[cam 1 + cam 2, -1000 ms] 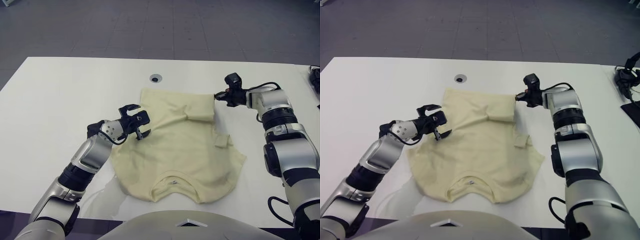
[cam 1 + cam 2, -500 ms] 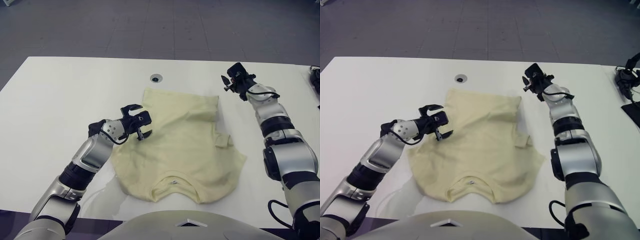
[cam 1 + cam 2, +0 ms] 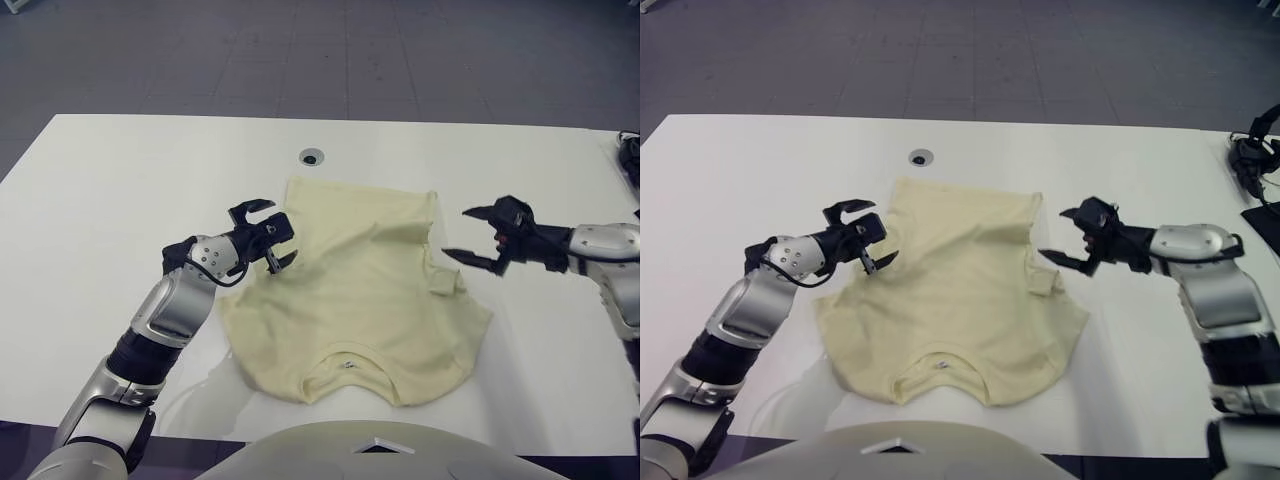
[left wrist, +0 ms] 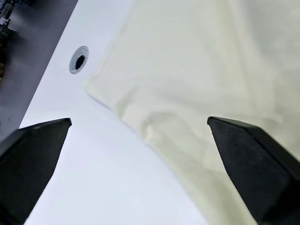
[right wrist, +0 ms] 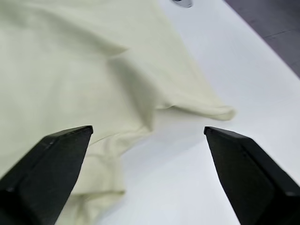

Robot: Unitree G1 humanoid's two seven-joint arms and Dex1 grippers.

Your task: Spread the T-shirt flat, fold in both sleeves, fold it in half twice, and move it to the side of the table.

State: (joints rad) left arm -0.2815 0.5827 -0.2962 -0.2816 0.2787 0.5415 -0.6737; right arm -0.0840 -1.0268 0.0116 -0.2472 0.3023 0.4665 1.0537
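the right hand (image 3: pixel 457 232) has swung back from the t-shirt (image 3: pixel 350 290)'s far right corner to beside its right sleeve, wide open, empty. the left hand (image 3: pixel 275 233), open and empty, has edged left over the left hem. the pale yellow shirt lies mid-surface (image 3: pixel 120 180), far corner now unfolded, collar nearest, right side wrinkled.

A white table (image 3: pixel 120 180) carries a pale yellow T-shirt (image 3: pixel 350 290), which lies mostly spread out near the middle, its collar toward the near edge and its hem toward the far side, with wrinkles across the body and a small bunched sleeve (image 3: pixel 445 280) on the right. Just beyond the hem's left corner, a round cable grommet (image 3: pixel 312 156) is set into the tabletop. At the table's far right edge lie a tangle of black cables (image 3: pixel 1248 152) and a dark flat object (image 3: pixel 1265 225).
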